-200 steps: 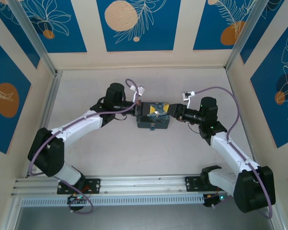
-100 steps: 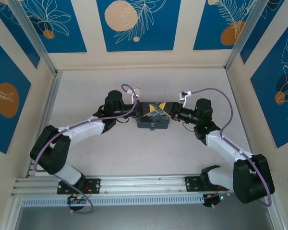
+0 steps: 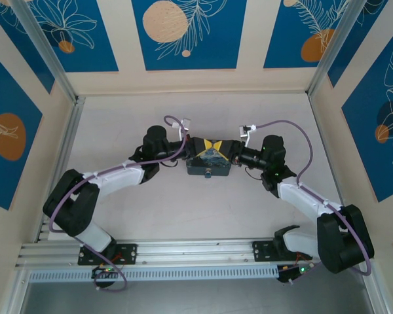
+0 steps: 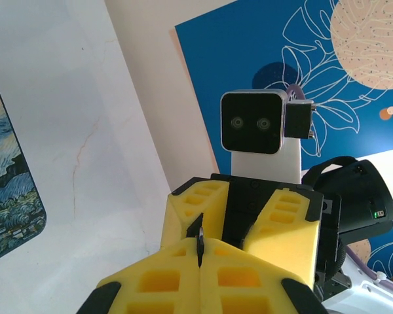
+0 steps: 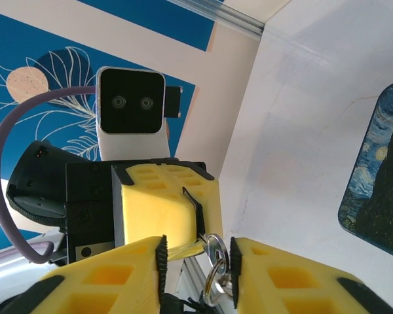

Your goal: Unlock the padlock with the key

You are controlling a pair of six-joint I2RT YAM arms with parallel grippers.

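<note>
A dark blue box with a starry-night print, lies on the table under the two grippers; it shows at the left edge (image 4: 6, 183) of the left wrist view and at the right edge (image 5: 380, 176) of the right wrist view. My left gripper (image 4: 200, 252) is shut on the key (image 4: 200, 243), whose thin dark blade stands between the yellow pads. The key's silvery head and ring (image 5: 216, 258) hang between the jaws of my right gripper (image 5: 196, 261), which stand apart around it. In the top view the left gripper (image 3: 200, 145) and right gripper (image 3: 226, 149) meet tip to tip.
Walls with blue-and-orange panels (image 3: 183, 33) close in the pale table (image 3: 183, 203) on three sides. An aluminium rail (image 3: 196, 252) runs along the near edge by the arm bases. Purple cables (image 3: 281, 124) loop over both wrists.
Both grippers have stayed tip to tip over the box. Both arms have shifted only slightly.
</note>
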